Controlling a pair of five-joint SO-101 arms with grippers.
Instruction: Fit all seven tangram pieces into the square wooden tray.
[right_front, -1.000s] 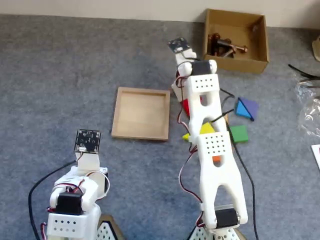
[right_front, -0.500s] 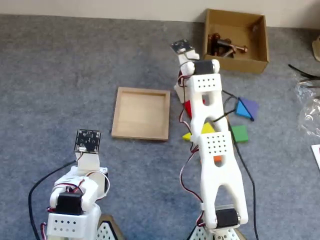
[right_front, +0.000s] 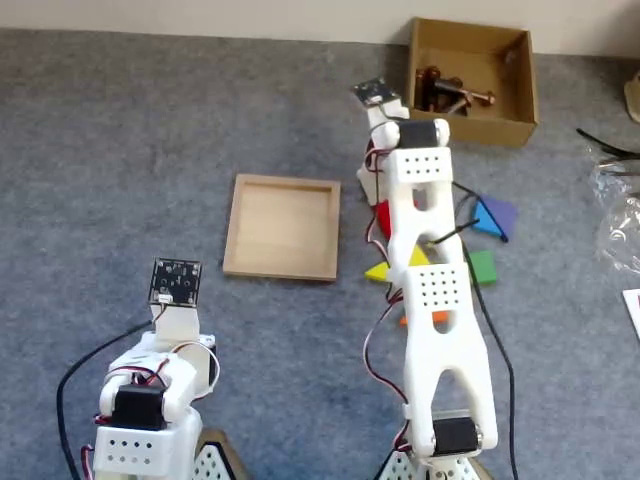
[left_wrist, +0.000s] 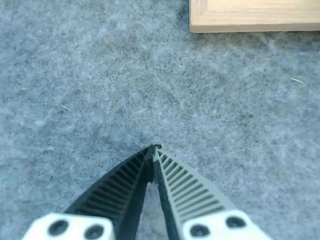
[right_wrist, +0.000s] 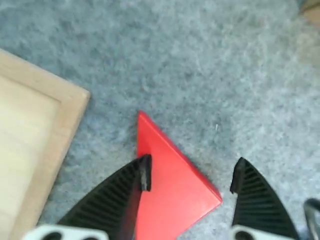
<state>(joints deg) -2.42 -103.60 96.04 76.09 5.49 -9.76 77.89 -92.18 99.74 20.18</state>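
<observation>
Right hand (right_wrist: 192, 175) nearer cardboard box (right_front: 465, 127)

Bench (right_front: 120, 150) covered in grey felt-like carpet; light even, shadows soft. Pale wall strip (right_front: 200, 18) along far edge. 1 open cardboard box (right_front: 468, 128) at far right, brown wooden-looking items (right_front: 450, 95) inside. Clear plastic bag (right_front: 622, 225) at right edge.
</observation>
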